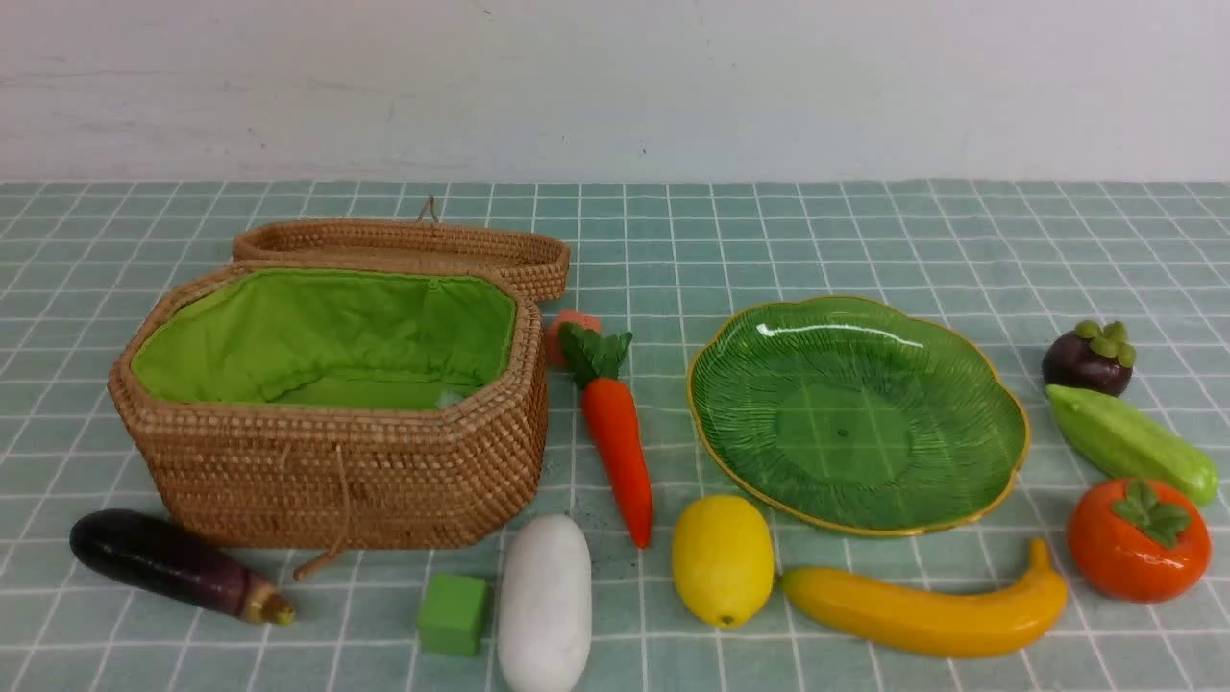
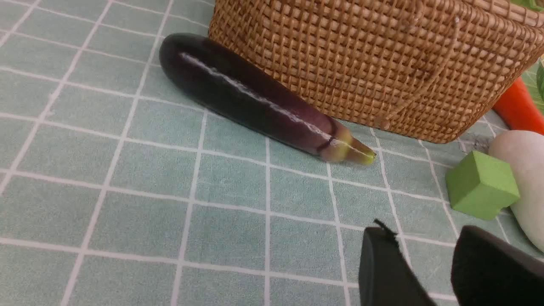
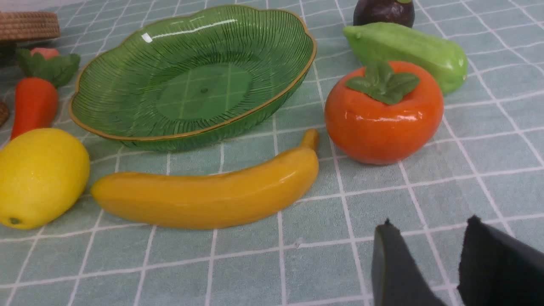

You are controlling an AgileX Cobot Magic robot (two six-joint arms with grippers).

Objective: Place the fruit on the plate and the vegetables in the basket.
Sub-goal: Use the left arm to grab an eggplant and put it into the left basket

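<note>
Zero items are sitting on the plate in the front view; the basket is standing open toward the table's left edge.

Left wrist: left gripper is hanging part-open, empty; eggplant is lying ahead, just beside the basket wall, crowding finger room.

Right wrist: right gripper is hanging part-open, empty; banana is lying ahead, likely rolling if pinched askew.

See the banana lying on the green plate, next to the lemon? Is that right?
No. The banana lies on the tablecloth in front of the plate, not on it, though it is next to the lemon. The front view shows this.
</note>
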